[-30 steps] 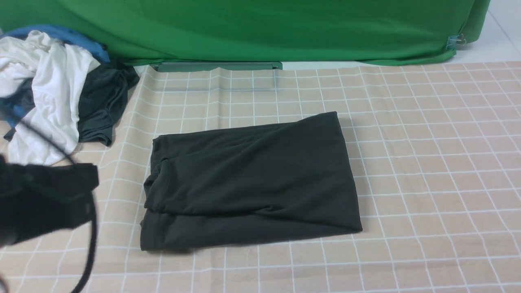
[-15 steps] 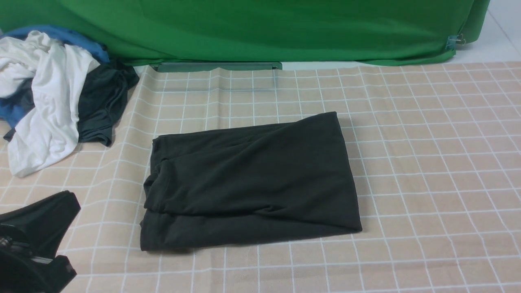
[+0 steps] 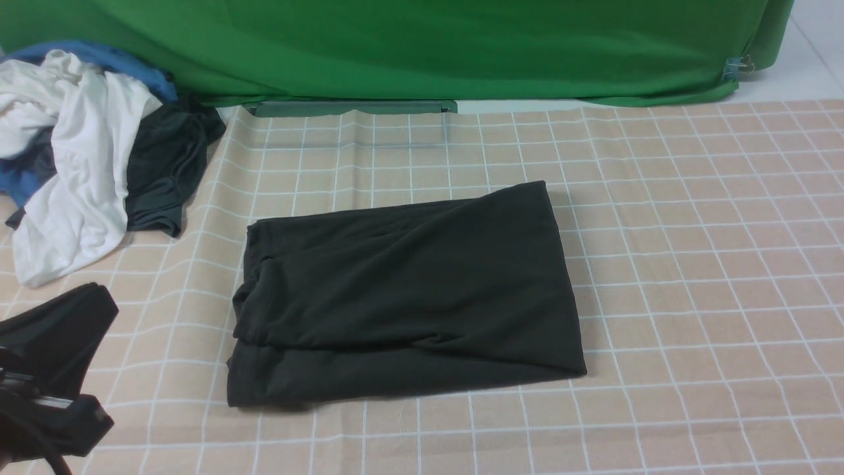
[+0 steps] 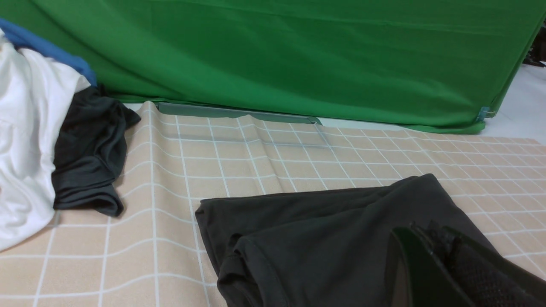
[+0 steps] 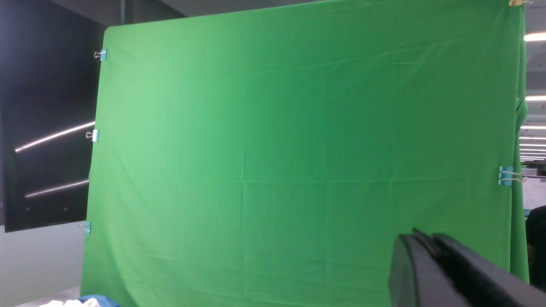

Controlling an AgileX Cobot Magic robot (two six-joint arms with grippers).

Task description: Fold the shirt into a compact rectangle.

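Checked table (image 3: 692, 264) carries shirt (image 3: 405, 297), long axis left-right; left fingers (image 4: 431, 256) nearer, closed empty beside its left edge; right fingers (image 5: 426, 260) together, raised away.

You see only part of the left end effector (image 3: 49, 369), cut by the front view's lower-left corner. Beyond it, the clothes pile (image 3: 72, 165) runs off the frame's edge. The shirt (image 4: 341, 243) beneath is cropped in the left wrist view.

Heap of white, blue and dark clothes (image 3: 86, 165) beside checked cloth (image 3: 692, 264), green backdrop (image 3: 422, 46) behind
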